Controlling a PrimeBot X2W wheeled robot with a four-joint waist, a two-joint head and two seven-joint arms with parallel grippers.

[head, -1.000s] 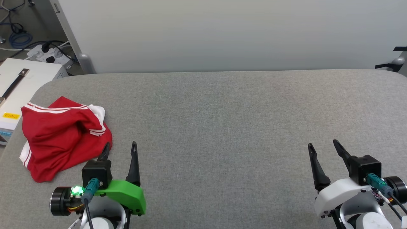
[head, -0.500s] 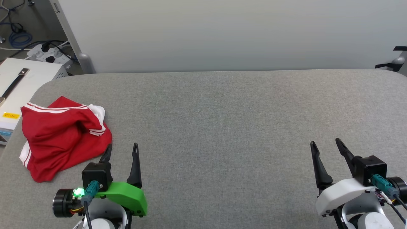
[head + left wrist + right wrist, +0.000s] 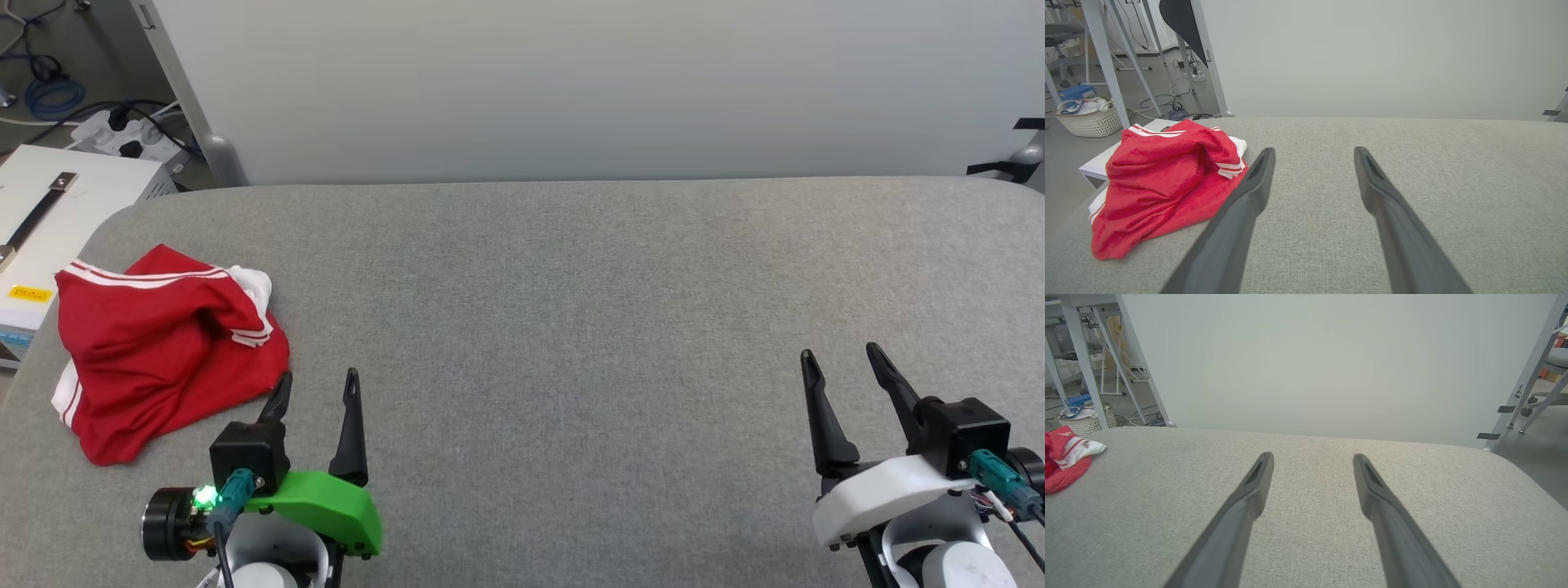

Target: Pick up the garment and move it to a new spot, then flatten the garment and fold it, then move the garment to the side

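Grey bench (image 3: 571, 269) is carrying the garment (image 3: 155, 351), crumpled at its left edge; we are hovering our left hand (image 3: 318, 376) just beside it, right hand (image 3: 839, 351) well apart, both spread and empty.

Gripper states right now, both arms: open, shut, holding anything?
Left gripper: open, empty; the crumpled red soft-fabric jersey T-shirt lies beside it.
Right gripper: open, empty.

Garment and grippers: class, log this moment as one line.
garment: crumpled, table left end | left gripper: open, empty, beside garment | right gripper: open, empty | pickup: not begun
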